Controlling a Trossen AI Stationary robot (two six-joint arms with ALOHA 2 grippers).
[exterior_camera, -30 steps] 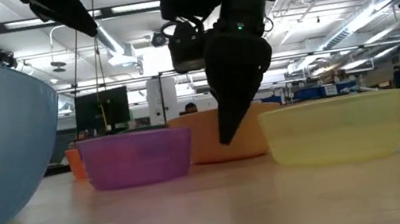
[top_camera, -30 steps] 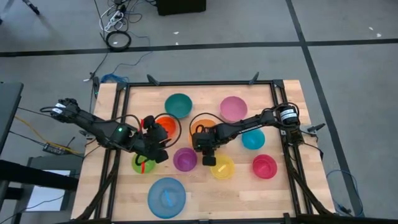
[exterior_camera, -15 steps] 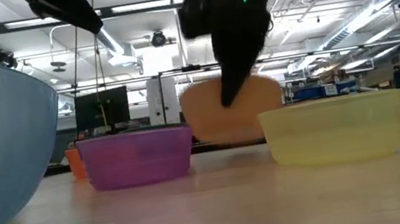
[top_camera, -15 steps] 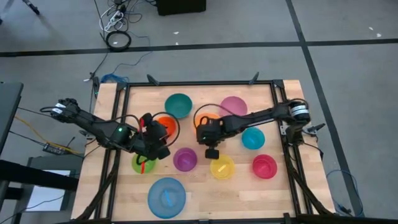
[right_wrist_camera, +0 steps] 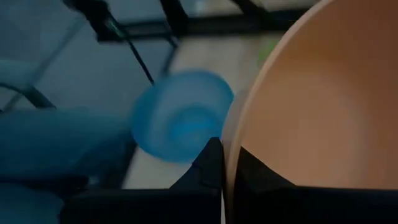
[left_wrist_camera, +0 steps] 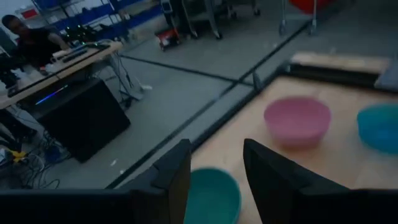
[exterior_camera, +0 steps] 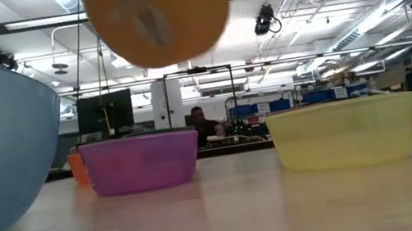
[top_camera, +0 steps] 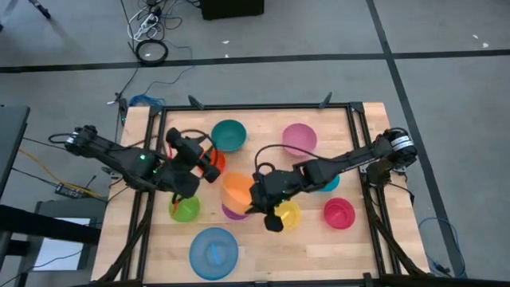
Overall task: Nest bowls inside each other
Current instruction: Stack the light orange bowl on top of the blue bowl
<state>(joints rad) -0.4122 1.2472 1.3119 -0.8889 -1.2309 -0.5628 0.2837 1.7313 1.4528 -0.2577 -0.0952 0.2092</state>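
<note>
The right end effector (top_camera: 256,201) is clenched on the orange bowl's (top_camera: 237,191) thin rim, carrying it tilted above the tabletop (top_camera: 263,247). The bowl looks light, stiff and slick, so the rim is the natural hold. The left end effector (top_camera: 209,166) hangs released.

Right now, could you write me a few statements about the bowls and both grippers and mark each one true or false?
1. The right gripper has its fingers clamped on the orange bowl's rim. True.
2. The orange bowl rests on the table. False: in the low view it hangs in the air.
3. The left gripper holds the teal bowl. False: its fingers are open and empty.
4. The yellow bowl stands upright on the table. True.
5. The purple bowl is nested in the light blue bowl. False: they sit apart.
</note>
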